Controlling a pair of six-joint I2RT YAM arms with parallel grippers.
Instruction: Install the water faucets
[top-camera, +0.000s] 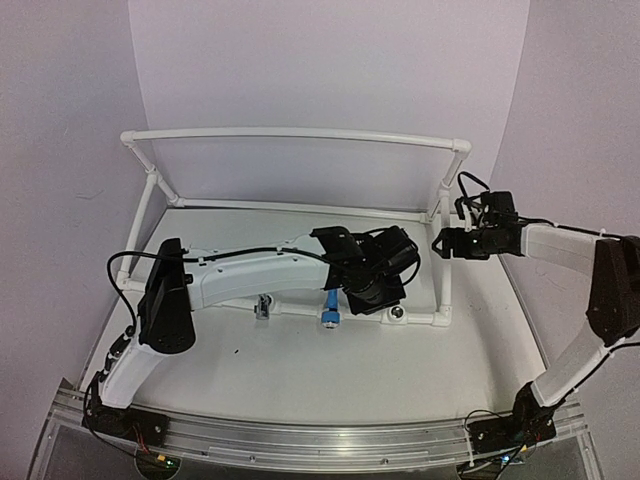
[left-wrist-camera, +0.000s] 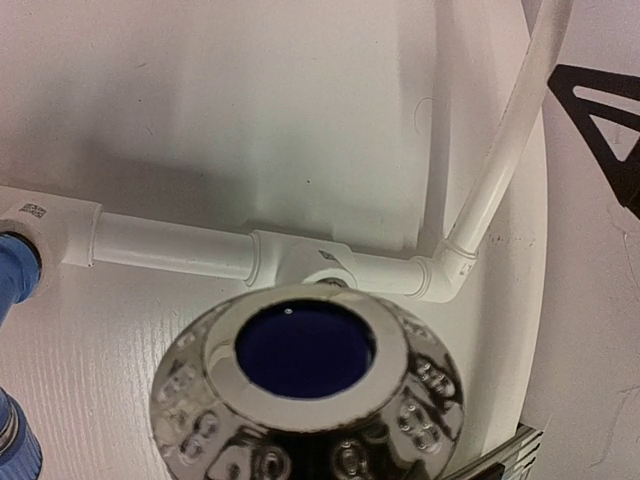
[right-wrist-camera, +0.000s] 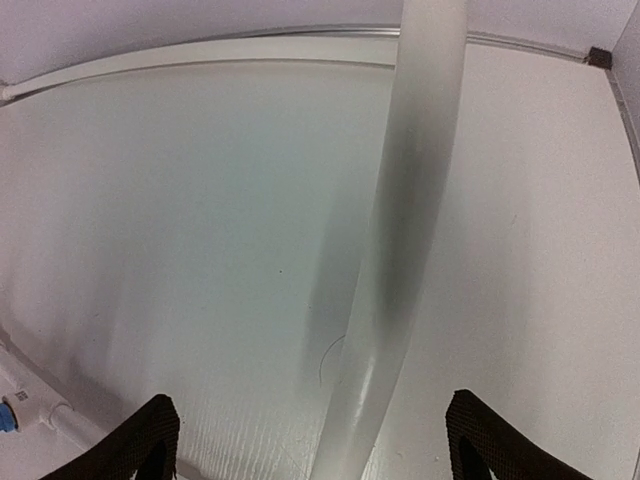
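My left gripper (top-camera: 378, 288) hangs low over the front rail of the white pipe frame (top-camera: 290, 133). It is shut on a water faucet whose shiny chrome end with a dark blue centre (left-wrist-camera: 305, 350) fills the bottom of the left wrist view and hides the fingers. That end sits just above an open tee socket (left-wrist-camera: 328, 270). A light blue faucet (top-camera: 329, 308) and a grey metal faucet (top-camera: 264, 306) stand in the same rail to the left. My right gripper (top-camera: 441, 243) is open, its fingertips (right-wrist-camera: 140, 445) on either side of the frame's upright pipe (right-wrist-camera: 400, 250) without touching it.
The frame's back rail and left diagonal pipe fence the white tabletop (top-camera: 300, 370). Part of the blue faucet (left-wrist-camera: 15, 280) shows at the left edge of the left wrist view. An aluminium rail (top-camera: 320, 440) carrying both arm bases runs along the near table edge.
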